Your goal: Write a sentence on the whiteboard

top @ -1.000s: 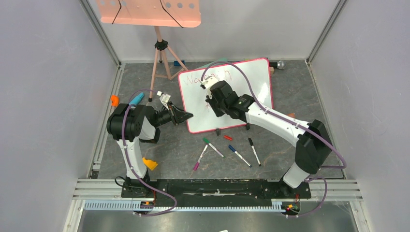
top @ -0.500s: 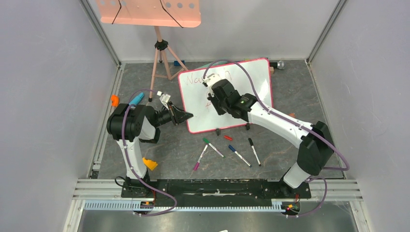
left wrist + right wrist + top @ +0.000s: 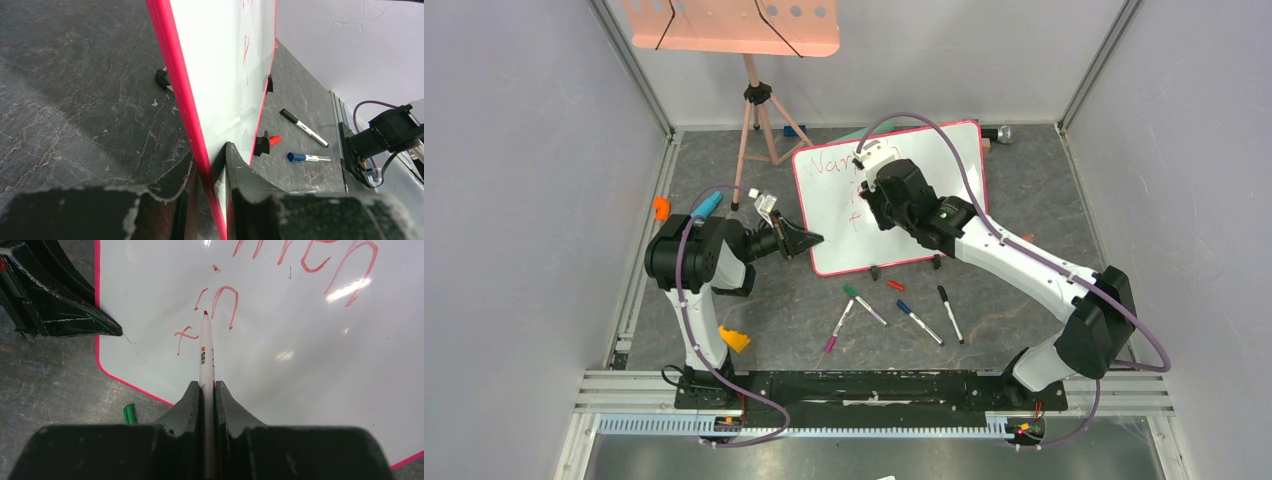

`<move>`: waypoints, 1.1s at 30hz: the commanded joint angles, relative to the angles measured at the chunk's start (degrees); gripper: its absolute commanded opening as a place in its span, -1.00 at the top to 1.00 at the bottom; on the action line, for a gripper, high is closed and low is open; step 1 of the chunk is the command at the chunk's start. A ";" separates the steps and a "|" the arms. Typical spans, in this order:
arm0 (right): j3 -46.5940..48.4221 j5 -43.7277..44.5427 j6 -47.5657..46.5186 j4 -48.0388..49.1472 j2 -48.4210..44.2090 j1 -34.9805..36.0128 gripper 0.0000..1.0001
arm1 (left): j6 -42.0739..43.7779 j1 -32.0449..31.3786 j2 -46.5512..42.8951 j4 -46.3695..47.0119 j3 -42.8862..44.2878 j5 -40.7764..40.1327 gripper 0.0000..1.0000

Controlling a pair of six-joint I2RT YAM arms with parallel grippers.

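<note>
Mottled grey floor (image 3: 774,300) holds our glossy pink-rimmed whiteboard (image 3: 829,235); our left gripper (image 3: 210,156) pinches its rim, right gripper (image 3: 205,387) squeezes a marker (image 3: 205,347); writing (image 3: 226,288) partly cropped.

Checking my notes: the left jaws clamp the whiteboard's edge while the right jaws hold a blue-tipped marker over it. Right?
No: the marker in the right jaws is red-tipped, not blue-tipped, as the right wrist view shows. The left jaws do clamp the whiteboard at its edge.
</note>
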 commanded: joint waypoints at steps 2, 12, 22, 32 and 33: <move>-0.86 0.50 -0.77 1.51 -0.55 -0.05 1.00 | 6.08 0.93 1.13 2.03 0.17 -8.71 0.86; -0.66 0.78 -0.86 0.98 -0.03 -0.08 1.00 | 6.12 0.91 1.25 2.01 0.25 -9.26 0.86; -0.93 0.73 -0.86 0.71 0.03 -0.07 1.00 | 6.31 0.91 1.29 2.01 0.30 -8.98 0.85; -1.16 0.45 -0.27 0.28 0.17 -0.04 1.00 | 6.19 0.95 1.44 2.01 0.41 -8.86 0.86; -1.20 0.38 -0.13 0.28 0.12 -0.06 1.00 | 6.19 0.93 1.41 2.02 0.38 -8.84 0.85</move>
